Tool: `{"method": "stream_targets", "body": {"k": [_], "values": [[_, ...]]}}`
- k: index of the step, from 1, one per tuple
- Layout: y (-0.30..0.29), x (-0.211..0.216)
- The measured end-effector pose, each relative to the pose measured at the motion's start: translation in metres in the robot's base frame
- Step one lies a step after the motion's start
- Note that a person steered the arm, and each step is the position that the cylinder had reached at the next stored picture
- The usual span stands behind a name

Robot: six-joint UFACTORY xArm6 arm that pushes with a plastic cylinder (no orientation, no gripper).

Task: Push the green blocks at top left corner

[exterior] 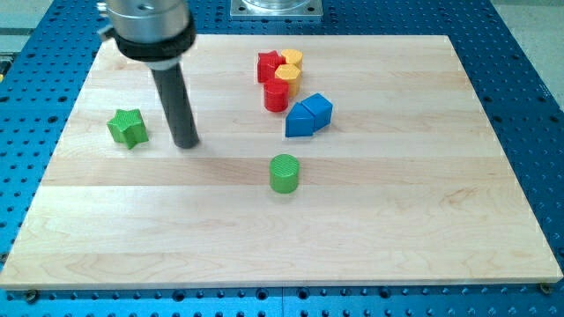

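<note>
A green star block (128, 128) lies on the wooden board (397, 220) at the view's left, about mid-height. A green cylinder (284, 173) stands alone near the board's middle. My tip (186, 143) rests on the board just right of the green star, with a small gap between them, and well left of the green cylinder.
A red star (269, 67), a red cylinder (277, 95) and two yellow blocks (289, 67) cluster near the view's top centre. Two blue blocks (308, 114) sit just below and right of them.
</note>
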State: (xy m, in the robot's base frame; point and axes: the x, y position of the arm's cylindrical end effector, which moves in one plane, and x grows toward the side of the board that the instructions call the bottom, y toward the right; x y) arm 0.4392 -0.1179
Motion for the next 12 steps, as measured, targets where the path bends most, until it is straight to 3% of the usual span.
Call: {"method": "stream_targets", "body": {"k": [1,2,4,6,7,8,9,11,12], "values": [[-0.049,0.004],[-0.080,-0.047],[-0.077,0.009],[-0.097,-0.068],[-0.095,-0.082],[-0.148,-0.054],[-0.131,-0.114],[-0.061,-0.110],[-0.044,-0.156]]}}
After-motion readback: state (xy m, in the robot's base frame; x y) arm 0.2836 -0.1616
